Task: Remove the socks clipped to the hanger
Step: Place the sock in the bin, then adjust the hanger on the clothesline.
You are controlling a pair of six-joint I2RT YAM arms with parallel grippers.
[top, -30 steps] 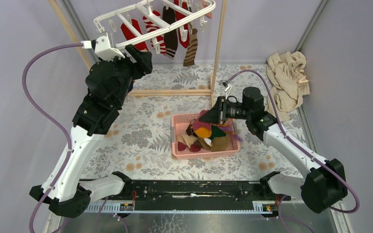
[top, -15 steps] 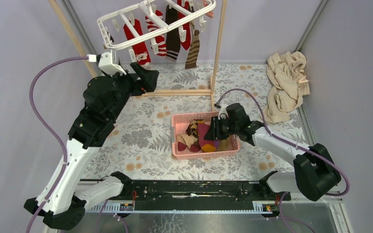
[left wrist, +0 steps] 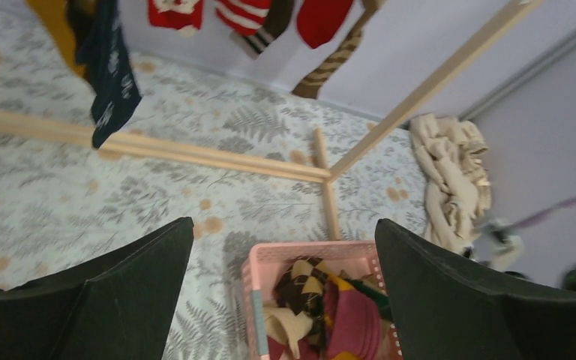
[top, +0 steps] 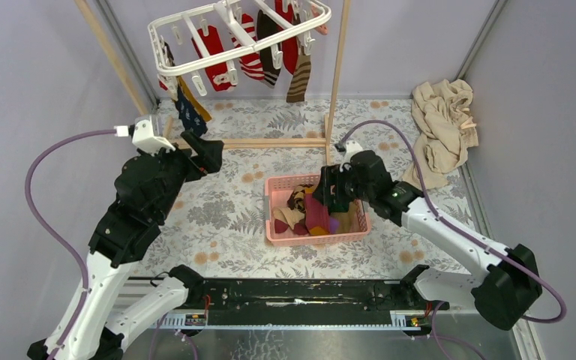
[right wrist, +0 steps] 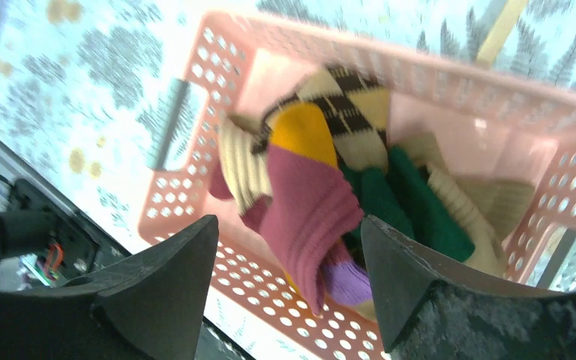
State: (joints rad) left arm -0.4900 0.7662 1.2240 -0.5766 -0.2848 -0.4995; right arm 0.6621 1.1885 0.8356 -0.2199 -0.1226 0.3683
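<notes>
Since the earlier frame the left hand (top: 210, 155) has dropped away from the near-left corner of the hanger (top: 195, 37). The right hand (top: 330, 192) has lowered from above the pink basket (top: 269, 216) to just over its contents and has let go of the maroon sock (top: 316, 214) it was carrying.

**Left of the frame.** The left arm is reaching up from the lower left. Its hand is hovering over the patterned bench (top: 225, 202), below the hanger and apart from it. The fingers are standing wide apart and are gripping nothing.

**Upper centre.** The hanger is hanging tilted, with its left end nearer the camera and its right end higher in the frame.
- At its left corner a navy sock (top: 189, 116) and a mustard sock (top: 199, 105) are dangling side by side.
- To their right are hanging a red sock (top: 214, 66), a red-and-white striped sock (top: 252, 66) and a brown striped sock (top: 298, 79).
- Further dark and red socks are hanging between those, all from the clips.
- Just right of the hanger an upright of the wooden pole frame (top: 337, 82) is rising from the bench.

**Centre.** The pink basket is sitting on the bench, near the foot of that upright. In the right wrist view the maroon sock is lying across an argyle sock (right wrist: 354, 97) and beside a green sock (right wrist: 412, 206).

**Right of centre.** The right hand is hovering over the basket's far-right part. Its fingers are spread, and the maroon sock is lying below them, not pinched.

**Far right.** A crumpled beige cloth (top: 441, 124) is lying against the wall.
</notes>
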